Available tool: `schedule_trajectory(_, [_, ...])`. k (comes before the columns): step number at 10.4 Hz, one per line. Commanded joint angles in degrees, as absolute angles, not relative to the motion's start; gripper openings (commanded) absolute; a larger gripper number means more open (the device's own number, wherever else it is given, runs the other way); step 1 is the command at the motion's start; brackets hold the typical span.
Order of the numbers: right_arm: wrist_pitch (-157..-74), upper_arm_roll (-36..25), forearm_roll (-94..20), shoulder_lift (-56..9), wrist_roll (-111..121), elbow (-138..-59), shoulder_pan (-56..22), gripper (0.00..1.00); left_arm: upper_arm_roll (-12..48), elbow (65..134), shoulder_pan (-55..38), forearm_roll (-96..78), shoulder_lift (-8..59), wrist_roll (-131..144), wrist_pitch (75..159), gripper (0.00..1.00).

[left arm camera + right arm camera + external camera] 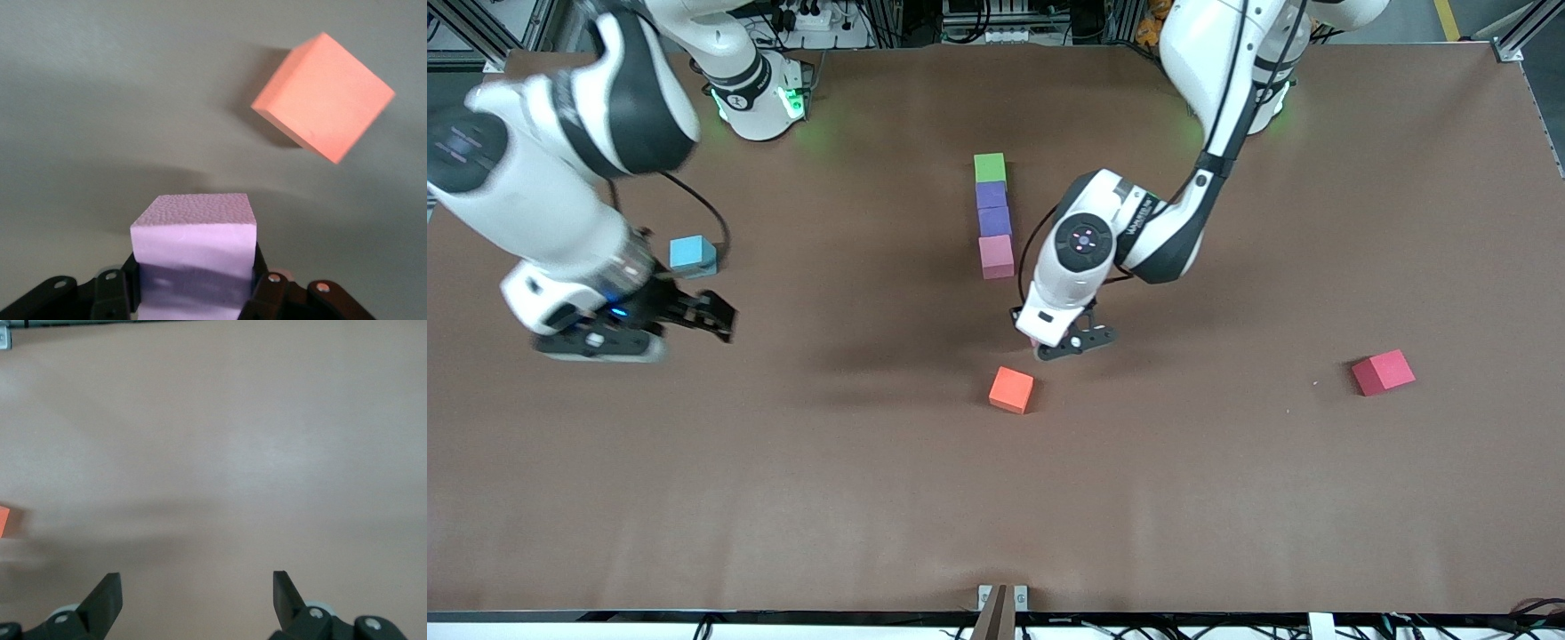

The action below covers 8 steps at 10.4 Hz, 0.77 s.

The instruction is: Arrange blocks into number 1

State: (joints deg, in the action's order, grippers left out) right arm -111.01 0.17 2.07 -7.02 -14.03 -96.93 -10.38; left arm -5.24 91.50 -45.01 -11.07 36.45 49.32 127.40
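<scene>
Blocks, front view: green block [990,166], two purple blocks [991,195] [995,221] and pink block [996,256] form a touching column mid-table; orange cube [1011,389] nearer the camera.

Left wrist view: left gripper [193,290] pinches a light pink block [194,233].

Right wrist view: right gripper [197,593] spread, empty, moving.

One green block [989,166], two purple [991,194], two pink [996,256], three other cubes [1011,389].
</scene>
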Motion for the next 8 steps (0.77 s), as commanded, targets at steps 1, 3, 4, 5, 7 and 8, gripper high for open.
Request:
schedule_trajectory(1, [-106.8,6.2,3.5,-3.0,-9.7,-96.2,-2.2,1.0,-5.8,89.6,-47.3,-12.4,37.3,50.1,126.4,0.0])
schedule_trajectory(3, [-98.8,6.0,3.3,-2.3,-6.3,-91.7,-0.9,1.0,-5.8,89.6,-48.7,-12.3,37.7,49.4,126.4,0.0])
schedule_trajectory(4, [-94.2,6.0,3.3,-2.6,-5.5,-88.6,-0.3,1.0,-5.8,89.6,-49.3,-12.1,38.1,49.0,126.5,0.0])
schedule_trajectory(5, [-91.2,5.9,3.3,-2.8,-3.1,-86.6,0.4,1.0,-5.8,89.6,-50.0,-12.0,38.4,48.6,126.5,0.0])
schedule_trajectory(7, [-87.3,5.1,3.0,-2.9,0.9,-86.2,1.7,1.0,-5.7,89.6,-50.6,-11.9,39.0,48.2,126.5,0.0])
schedule_trajectory(8, [-87.0,5.1,3.0,-2.8,1.3,-86.2,2.5,1.0,-5.7,89.6,-51.1,-11.9,39.3,47.7,126.6,0.0])
